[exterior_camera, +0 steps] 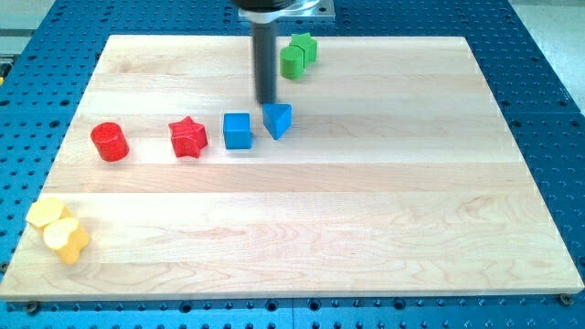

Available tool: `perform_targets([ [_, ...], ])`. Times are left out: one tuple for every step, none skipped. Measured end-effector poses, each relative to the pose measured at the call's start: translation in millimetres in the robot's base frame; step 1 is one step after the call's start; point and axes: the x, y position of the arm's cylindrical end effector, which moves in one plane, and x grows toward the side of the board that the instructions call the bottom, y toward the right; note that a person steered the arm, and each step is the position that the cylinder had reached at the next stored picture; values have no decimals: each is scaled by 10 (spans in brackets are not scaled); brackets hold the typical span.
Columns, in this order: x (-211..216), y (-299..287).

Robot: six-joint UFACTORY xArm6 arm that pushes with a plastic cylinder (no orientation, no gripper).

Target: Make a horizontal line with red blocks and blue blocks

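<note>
The rod's tip [266, 102] rests on a pale wooden desk [366, 201] over blue perforated metal; it has no fingers and holds nothing, standing just above the blue triangular block [278, 120]. Leftward, apart, line up a blue cube [237, 130], red star [188, 137] and red cylinder [110, 142].

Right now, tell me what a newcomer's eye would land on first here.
A row across the board's middle: red cylinder, red star, blue cube and blue wedge, with my tip just above the wedge. Two green blocks sit at the view's top, two yellow blocks bottom left.
</note>
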Motion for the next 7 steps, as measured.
perform_targets([
  [443, 263],
  [370, 494],
  [-141, 336],
  [-140, -161],
  [-38, -280],
  [164, -144],
  [365, -142],
])
